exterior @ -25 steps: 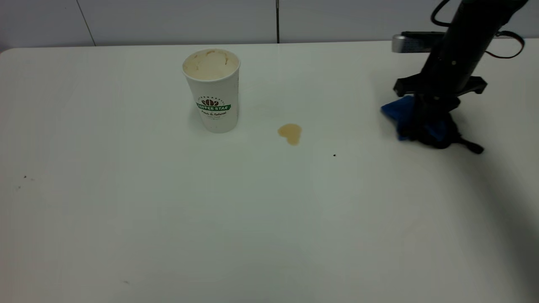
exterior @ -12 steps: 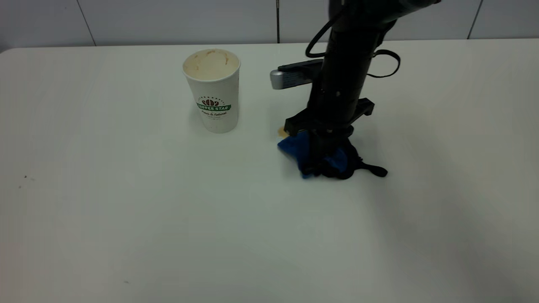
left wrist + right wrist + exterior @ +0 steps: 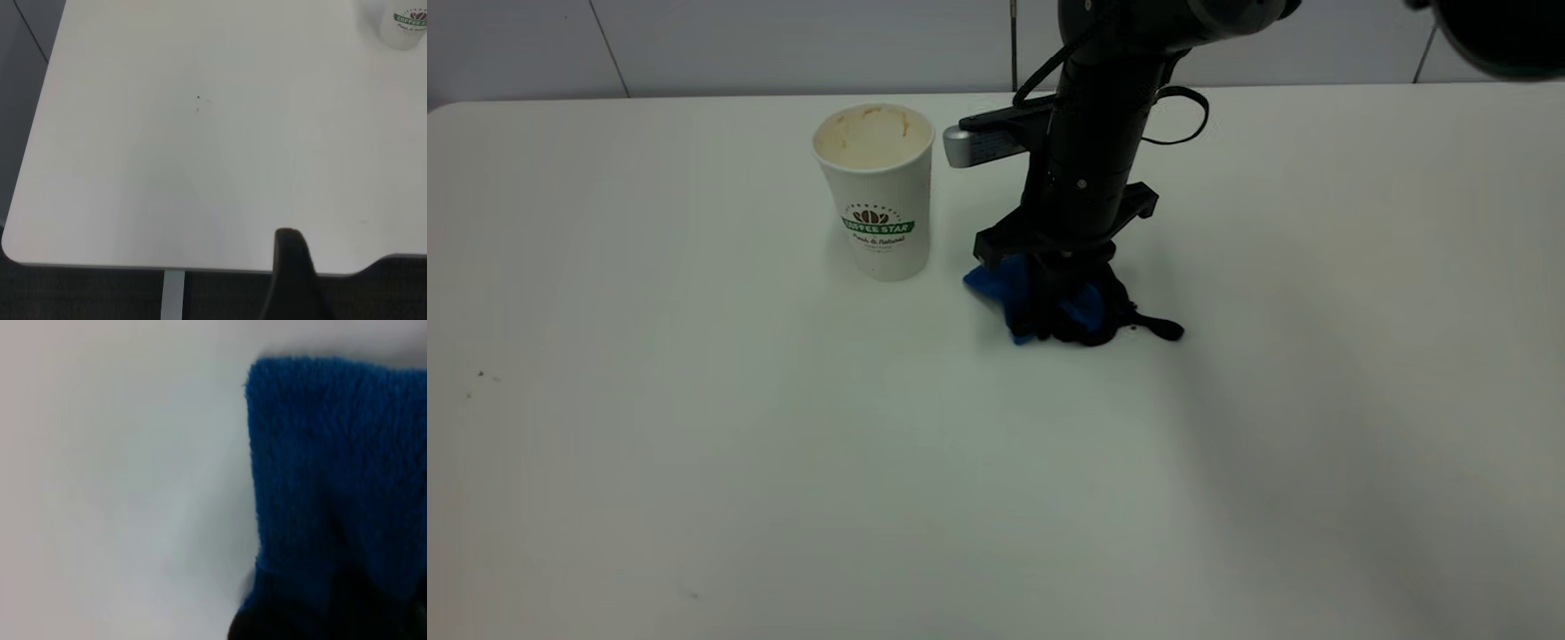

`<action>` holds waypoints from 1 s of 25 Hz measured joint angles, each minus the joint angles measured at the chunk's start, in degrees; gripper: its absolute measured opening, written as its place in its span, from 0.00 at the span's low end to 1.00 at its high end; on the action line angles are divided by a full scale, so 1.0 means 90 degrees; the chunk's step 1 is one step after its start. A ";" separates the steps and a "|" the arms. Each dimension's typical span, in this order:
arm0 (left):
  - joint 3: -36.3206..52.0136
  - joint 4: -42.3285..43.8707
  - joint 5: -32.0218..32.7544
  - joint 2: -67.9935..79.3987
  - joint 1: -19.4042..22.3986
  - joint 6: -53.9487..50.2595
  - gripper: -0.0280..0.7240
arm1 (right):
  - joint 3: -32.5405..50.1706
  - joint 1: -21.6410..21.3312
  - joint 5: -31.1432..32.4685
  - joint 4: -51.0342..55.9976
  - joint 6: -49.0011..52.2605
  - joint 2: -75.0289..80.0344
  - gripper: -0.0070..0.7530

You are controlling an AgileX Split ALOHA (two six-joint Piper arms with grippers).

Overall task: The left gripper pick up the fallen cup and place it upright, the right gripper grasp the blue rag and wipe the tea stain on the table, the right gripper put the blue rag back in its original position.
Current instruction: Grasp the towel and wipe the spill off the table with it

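Note:
The cup stands upright on the table, at the back left of centre; its base also shows in the left wrist view. My right gripper points down, shut on the blue rag, and presses it onto the table just right of the cup. The rag fills much of the right wrist view. The tea stain is hidden under the rag and arm. The left gripper is out of the exterior view; only one dark finger shows in the left wrist view, over the table's edge.
A few tiny dark specks lie at the table's left side. The rag's black loop tail sticks out to the right. A grey wall runs behind the table.
My right gripper has dragged the blue rag leftward from the table's right side onto the spot where the tea stain lay; the stain no longer shows. The cup has not moved.

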 joint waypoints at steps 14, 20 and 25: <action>0.0000 0.0000 0.0000 0.0000 0.0000 0.0000 0.74 | -0.1532 -0.0986 0.0481 -0.0160 0.0673 0.0693 0.09; 0.0000 0.0000 0.0000 0.0000 0.0000 -0.0006 0.74 | -0.1918 -0.1781 0.1568 -0.0257 0.0734 0.0756 0.09; 0.0000 0.0000 0.0000 0.0000 0.0000 -0.0006 0.74 | -0.2455 -0.2386 0.2009 -0.0419 0.0764 0.0768 0.09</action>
